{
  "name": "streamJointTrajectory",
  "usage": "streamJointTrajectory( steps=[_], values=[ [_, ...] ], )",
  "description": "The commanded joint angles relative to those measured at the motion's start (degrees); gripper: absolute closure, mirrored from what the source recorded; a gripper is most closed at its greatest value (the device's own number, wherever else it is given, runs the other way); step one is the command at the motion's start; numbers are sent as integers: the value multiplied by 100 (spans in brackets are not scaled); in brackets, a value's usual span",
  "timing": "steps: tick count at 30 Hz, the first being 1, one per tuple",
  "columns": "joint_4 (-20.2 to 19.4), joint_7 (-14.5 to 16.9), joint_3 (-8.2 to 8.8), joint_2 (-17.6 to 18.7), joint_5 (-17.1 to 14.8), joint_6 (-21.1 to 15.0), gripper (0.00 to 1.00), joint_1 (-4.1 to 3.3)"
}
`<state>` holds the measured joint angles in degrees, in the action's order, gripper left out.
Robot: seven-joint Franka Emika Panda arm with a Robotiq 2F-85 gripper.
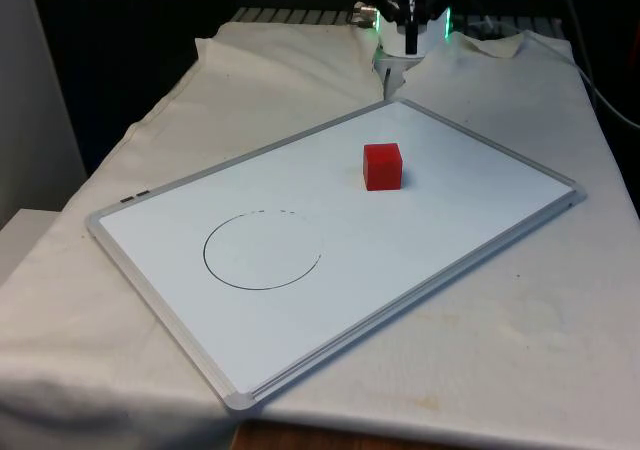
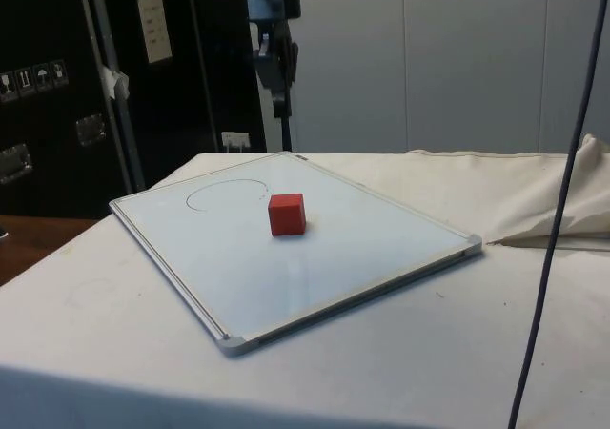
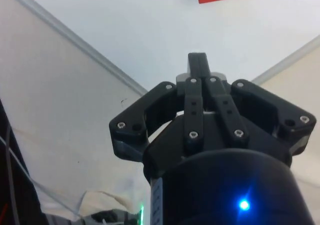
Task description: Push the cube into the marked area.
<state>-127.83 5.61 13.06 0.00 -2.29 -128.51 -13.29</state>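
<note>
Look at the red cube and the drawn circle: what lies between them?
Nothing: in the front view, bare whiteboard surface separates the red cube from the drawn circle.

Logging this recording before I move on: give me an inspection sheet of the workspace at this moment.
Surface: white cloth over the table, wrinkled.
Job's things: red cube on the whiteboard, outside the drawn circle and apart from it.
Clutter: nothing seen.
Grippers: gripper fingers together, raised above the whiteboard, touching nothing.
Cables: dark cable hanging in the side view.
Surroundings: dark cabinets and a pale wall in the side view.
</note>
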Motion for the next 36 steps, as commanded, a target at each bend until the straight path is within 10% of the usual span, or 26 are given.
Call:
streamJointTrajectory(
  steps=[1,36],
  values=[
    [-52,23,-17,46,-69,-149,100,-17],
    [-602,97,-327,1077,-963,-1656,100,17]
  ],
)
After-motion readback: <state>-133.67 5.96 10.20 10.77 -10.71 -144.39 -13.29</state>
